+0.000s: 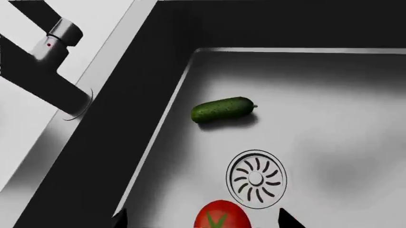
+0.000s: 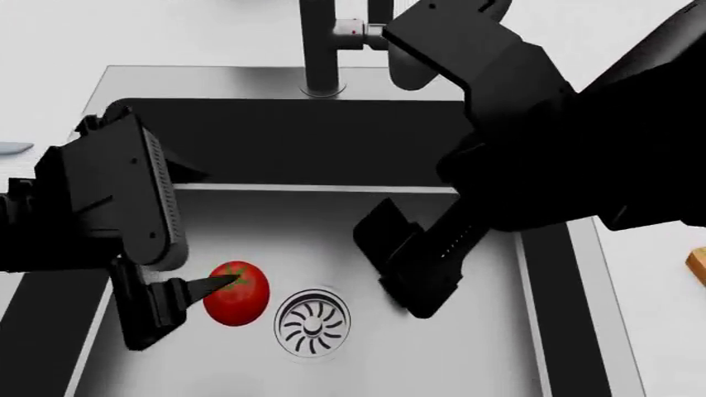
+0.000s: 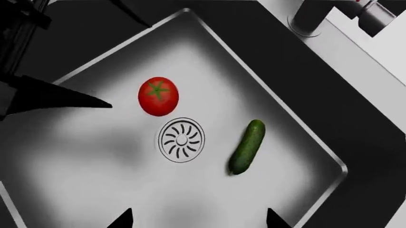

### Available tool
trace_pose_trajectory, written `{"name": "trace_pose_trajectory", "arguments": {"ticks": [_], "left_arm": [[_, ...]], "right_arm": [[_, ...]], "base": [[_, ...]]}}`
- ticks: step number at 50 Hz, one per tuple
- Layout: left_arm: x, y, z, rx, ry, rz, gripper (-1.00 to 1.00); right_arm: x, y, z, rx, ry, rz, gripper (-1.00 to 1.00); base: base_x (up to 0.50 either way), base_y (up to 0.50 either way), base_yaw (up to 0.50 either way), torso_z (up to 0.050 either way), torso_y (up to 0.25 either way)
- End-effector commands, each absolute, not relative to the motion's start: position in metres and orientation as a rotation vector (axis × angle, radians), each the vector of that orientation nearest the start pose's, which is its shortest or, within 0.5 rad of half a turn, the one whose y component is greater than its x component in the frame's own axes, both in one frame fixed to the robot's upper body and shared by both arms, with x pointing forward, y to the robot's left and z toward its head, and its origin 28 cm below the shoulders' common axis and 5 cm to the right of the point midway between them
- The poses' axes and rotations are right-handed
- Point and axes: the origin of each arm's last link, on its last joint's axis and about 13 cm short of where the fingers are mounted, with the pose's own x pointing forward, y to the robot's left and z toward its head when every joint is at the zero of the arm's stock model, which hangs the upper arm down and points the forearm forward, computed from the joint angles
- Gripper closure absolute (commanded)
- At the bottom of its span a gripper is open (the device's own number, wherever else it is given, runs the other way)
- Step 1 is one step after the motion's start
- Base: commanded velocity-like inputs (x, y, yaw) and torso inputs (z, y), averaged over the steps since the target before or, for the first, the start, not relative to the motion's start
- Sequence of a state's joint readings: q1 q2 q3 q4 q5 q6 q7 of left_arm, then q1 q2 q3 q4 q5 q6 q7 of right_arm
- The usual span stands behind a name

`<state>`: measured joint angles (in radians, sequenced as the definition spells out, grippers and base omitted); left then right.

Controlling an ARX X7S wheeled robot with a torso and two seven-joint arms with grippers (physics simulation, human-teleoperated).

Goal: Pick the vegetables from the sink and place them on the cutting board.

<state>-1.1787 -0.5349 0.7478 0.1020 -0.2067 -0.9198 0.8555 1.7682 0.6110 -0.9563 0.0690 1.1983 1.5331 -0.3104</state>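
Observation:
The red tomato (image 2: 235,294) sits on the sink (image 2: 464,356) floor beside the round drain (image 2: 313,322). My left gripper (image 2: 188,310) is open low in the basin, one finger reaching the tomato's top. In the left wrist view the tomato (image 1: 221,216) lies between the open gripper's (image 1: 204,219) tips. The dark green cucumber (image 3: 247,146) lies flat beyond the drain (image 3: 182,140), away from the tomato (image 3: 158,96). My right gripper (image 3: 198,219) hangs open above the basin with nothing in it and hides the cucumber in the head view. Of the cutting board (image 2: 697,263) only a wooden corner shows.
The dark faucet (image 2: 320,50) stands behind the sink's back rim, with its lever (image 1: 60,40) near the right arm. Dark sink walls (image 1: 127,123) enclose the basin on all sides. The right arm (image 2: 530,124) spans the basin's right half.

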Motion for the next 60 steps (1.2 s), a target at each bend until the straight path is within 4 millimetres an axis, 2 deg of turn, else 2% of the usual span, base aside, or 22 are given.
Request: {"name": "trace_pose_trajectory", "arguments": {"ticks": [1,16,29,41,49,60], "left_arm": [[0.354,0.221,0.259,0.712,0.347,-1.071,-1.0],[0.366,0.213,0.236,0.725,0.45,-1.11,-1.0],[0.387,0.21,0.221,0.76,0.463,-0.983,-1.0],[0.39,0.205,0.204,0.777,0.485,-0.975,-1.0],[0.4,0.204,0.19,0.786,0.505,-0.934,-1.0],[0.394,0.204,0.17,0.769,0.532,-0.941,-1.0]], "right_arm": [[0.297,-0.142,0.363,-0.493,0.673,0.742,-1.0],[0.301,-0.144,0.358,-0.492,0.668,0.735,-1.0],[0.299,-0.147,0.353,-0.486,0.669,0.736,-1.0],[0.299,-0.149,0.349,-0.481,0.672,0.737,-1.0],[0.299,-0.149,0.346,-0.482,0.67,0.743,-1.0],[0.299,-0.148,0.346,-0.483,0.665,0.747,-1.0]], "base": [[0.0,0.0,0.0,0.0,0.0],[0.0,0.0,0.0,0.0,0.0],[0.0,0.0,0.0,0.0,0.0],[0.0,0.0,0.0,0.0,0.0],[0.0,0.0,0.0,0.0,0.0],[0.0,0.0,0.0,0.0,0.0]]}}
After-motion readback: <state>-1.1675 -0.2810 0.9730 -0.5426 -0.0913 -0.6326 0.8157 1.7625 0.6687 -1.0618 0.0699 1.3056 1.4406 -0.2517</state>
